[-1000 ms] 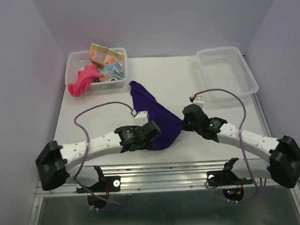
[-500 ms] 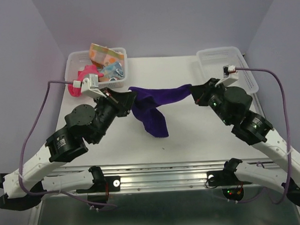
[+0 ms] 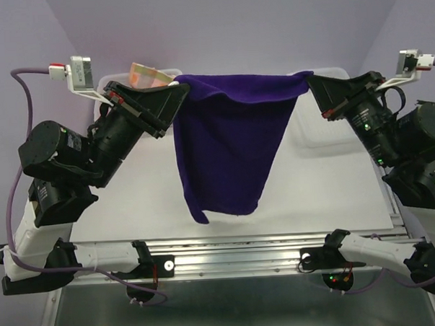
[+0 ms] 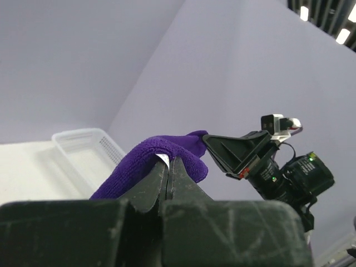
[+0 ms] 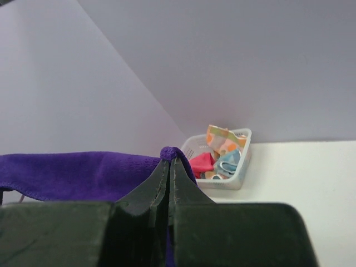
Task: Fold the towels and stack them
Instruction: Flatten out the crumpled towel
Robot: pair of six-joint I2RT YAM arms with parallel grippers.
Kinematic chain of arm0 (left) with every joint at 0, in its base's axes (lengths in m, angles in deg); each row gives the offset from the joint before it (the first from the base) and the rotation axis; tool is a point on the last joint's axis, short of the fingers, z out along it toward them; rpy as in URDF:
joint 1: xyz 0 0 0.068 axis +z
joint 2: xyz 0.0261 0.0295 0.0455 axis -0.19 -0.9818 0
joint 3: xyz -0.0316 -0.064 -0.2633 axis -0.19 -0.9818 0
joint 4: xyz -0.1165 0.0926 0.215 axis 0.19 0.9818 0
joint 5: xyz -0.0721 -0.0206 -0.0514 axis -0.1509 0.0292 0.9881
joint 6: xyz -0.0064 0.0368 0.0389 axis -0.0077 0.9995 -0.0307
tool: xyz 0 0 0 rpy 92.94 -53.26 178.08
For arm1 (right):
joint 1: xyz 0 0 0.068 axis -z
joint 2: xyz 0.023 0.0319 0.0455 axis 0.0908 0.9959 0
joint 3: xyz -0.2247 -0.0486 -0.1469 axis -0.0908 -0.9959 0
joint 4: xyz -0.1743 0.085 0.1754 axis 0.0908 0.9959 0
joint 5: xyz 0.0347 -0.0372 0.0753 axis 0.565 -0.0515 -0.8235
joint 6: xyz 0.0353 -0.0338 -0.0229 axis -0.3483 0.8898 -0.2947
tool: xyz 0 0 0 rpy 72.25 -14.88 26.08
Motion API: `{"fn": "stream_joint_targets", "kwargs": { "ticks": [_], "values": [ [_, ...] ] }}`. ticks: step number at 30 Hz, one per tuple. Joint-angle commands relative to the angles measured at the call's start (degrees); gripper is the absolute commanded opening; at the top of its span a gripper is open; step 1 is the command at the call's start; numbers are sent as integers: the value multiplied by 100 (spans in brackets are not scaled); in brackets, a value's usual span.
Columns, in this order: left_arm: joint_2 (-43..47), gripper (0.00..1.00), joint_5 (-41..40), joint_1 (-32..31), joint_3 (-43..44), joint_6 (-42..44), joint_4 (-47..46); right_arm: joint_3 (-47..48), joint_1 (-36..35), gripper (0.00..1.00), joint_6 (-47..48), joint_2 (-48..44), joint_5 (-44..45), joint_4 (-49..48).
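The white table (image 3: 125,203) is the biggest thing here. High over it hangs the dark purple towel (image 3: 228,148). It is spread out like washing on a line, and its loose bottom corner points down toward the near edge.

The left gripper (image 3: 175,91) pinches one top corner. The right gripper (image 3: 309,82) pinches the other. Both are squeezed tight on the cloth.

I think the job has only just begun. This towel is opened out but not folded, and no stack shows anywhere. It has yet to be laid flat and folded, and more towels wait their turn.

The top view shows the whole purple towel, but the left arm hides most of the far basket. Only the orange patterned towel (image 3: 145,75) peeks out. The right wrist view shows that basket (image 5: 240,169) well, with the pink towel (image 5: 201,163) and the light-blue towel (image 5: 227,161) inside. The left wrist view shows the other basket (image 4: 72,139) instead.
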Motion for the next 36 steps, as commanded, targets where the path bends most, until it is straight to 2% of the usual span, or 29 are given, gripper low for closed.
{"fn": "stream_joint_targets", "kwargs": {
  "ticks": [1, 7, 21, 28, 32, 34, 36],
  "values": [
    [-154, 0, 860, 15, 520, 138, -45, 499, 33, 1, 48, -127, -599, 210],
    [-119, 0, 1502, 15, 354, -249, -168, 464, 33, 1, -198, -391, -1235, 219],
    [22, 0, 1864, 15, -173, -663, -441, 52, 24, 1, -409, -919, -1437, 439],
    [-13, 0, 1259, 15, -437, -356, -511, -308, 24, 1, -198, -875, -770, 308],
    [-40, 0, 330, 24, -586, 13, -520, -493, 33, 1, 74, -656, -43, 35],
    [-101, 0, -32, 216, -665, 93, -494, -546, 33, 1, 224, -436, 423, -44],
    [-154, 0, 167, 628, -762, 93, -502, -669, 33, 1, 390, -322, 741, -264]
  ]
}}
